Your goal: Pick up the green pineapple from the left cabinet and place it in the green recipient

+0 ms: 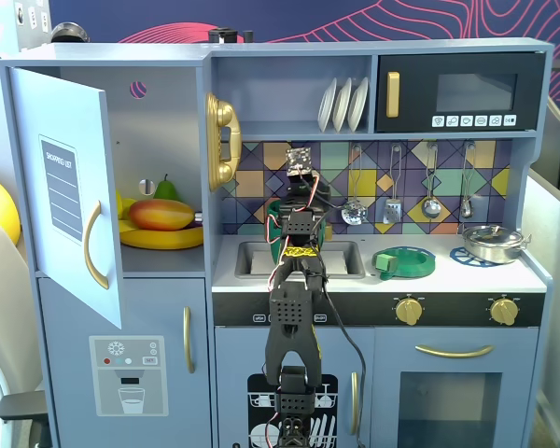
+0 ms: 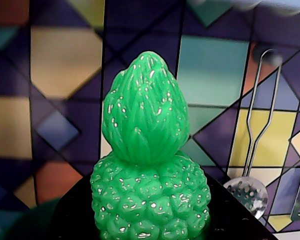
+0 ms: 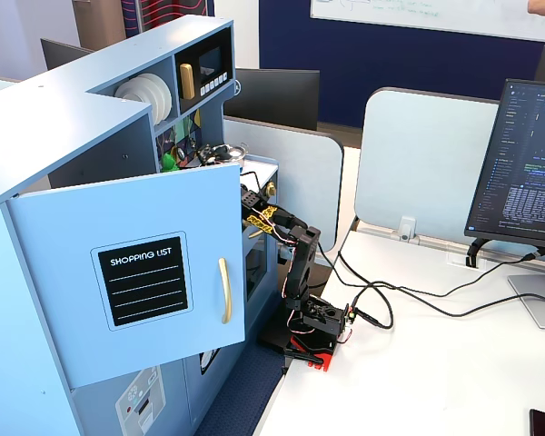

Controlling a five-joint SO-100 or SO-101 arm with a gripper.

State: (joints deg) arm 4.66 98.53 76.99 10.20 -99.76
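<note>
The green pineapple (image 2: 150, 175) fills the wrist view, upright, its leafy top pointing up in front of the tiled backsplash. My gripper (image 2: 150, 222) is shut on its lower body, with black jaws on both sides. In a fixed view my gripper (image 1: 300, 191) is raised over the sink, in front of the backsplash. A dark green piece beside the arm there is the green recipient (image 1: 274, 209); its blurred rim shows at the wrist view's lower left (image 2: 25, 222). The left cabinet (image 1: 159, 140) stands with its door (image 1: 70, 196) open. The pineapple shows small in the side fixed view (image 3: 168, 162).
The cabinet shelf holds a red-orange mango (image 1: 161, 215), a banana and a pear (image 1: 166, 189). A flat green-and-blue dish (image 1: 403, 262) and a steel pan (image 1: 492, 243) sit on the counter right of the sink (image 1: 252, 259). Utensils (image 1: 431, 187) hang on the backsplash.
</note>
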